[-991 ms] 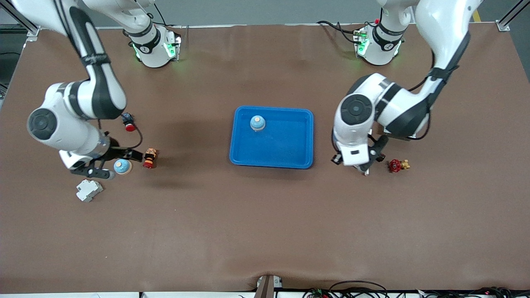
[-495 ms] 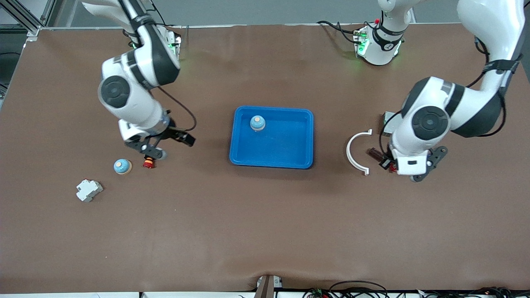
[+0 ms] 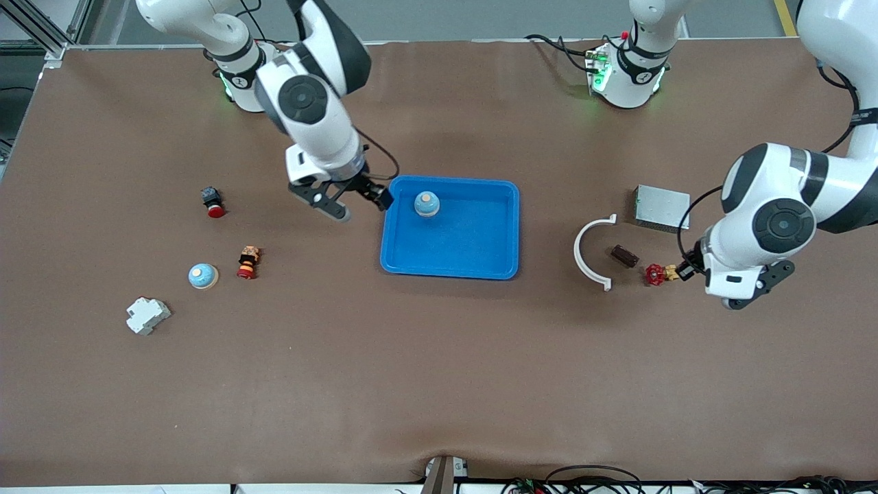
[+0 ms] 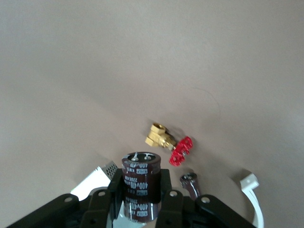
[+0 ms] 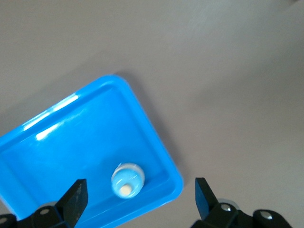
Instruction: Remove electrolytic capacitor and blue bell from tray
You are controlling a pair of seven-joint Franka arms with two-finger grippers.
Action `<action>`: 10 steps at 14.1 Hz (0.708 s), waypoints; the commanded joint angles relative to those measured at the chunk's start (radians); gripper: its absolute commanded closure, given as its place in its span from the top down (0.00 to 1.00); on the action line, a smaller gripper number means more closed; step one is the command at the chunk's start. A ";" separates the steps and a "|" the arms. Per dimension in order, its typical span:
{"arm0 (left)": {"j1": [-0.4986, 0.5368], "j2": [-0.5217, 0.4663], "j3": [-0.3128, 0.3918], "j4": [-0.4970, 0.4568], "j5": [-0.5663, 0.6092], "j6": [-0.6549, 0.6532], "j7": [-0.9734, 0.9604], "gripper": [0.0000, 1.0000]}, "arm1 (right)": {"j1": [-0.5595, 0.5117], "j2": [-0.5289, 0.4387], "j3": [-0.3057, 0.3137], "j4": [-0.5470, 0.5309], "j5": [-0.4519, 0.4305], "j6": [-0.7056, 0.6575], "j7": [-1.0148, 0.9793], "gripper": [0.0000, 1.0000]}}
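Swinging in from the scattered parts, the right tool (image 3: 353, 199) now hangs with jaws apart at the rim of the bright blue shallow plastic tray (image 3: 473, 264), where the pale blue dome-shaped bell (image 3: 426, 203) still sits. The left tool (image 4: 142, 202), clamped on the dark brown cylindrical electrolytic capacitor (image 4: 141, 183), has carried it out over the counter beside the red-handled brass valve (image 3: 659, 274).

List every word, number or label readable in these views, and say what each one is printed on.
"400" followed by further characters too blurred to make out: on the dark sleeve of the electrolytic capacitor clamped in the left gripper; it repeats lower on the sleeve.
Small white badge beside that print: too small to read.
The blue bell, the tray, the red-handled valve and the grey box: no readable text.
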 commanded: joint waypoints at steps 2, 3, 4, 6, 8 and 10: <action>0.043 0.014 -0.018 -0.012 0.023 0.045 0.059 0.00 | 0.095 0.048 -0.014 -0.029 0.018 0.130 0.136 1.00; 0.058 0.025 -0.018 -0.018 0.025 0.060 0.075 0.00 | 0.111 0.072 -0.014 -0.029 0.017 0.162 0.158 1.00; 0.072 0.028 -0.016 -0.026 0.025 0.083 0.097 0.00 | 0.124 0.101 -0.014 -0.029 0.017 0.192 0.179 1.00; 0.100 0.046 -0.016 -0.038 0.028 0.138 0.136 0.00 | 0.152 0.157 -0.014 -0.029 0.017 0.247 0.209 1.00; 0.114 0.057 -0.016 -0.041 0.090 0.143 0.153 0.00 | 0.169 0.198 -0.016 -0.028 0.015 0.278 0.213 1.00; 0.117 0.076 -0.012 -0.042 0.146 0.142 0.161 0.00 | 0.183 0.224 -0.016 -0.026 0.015 0.284 0.213 1.00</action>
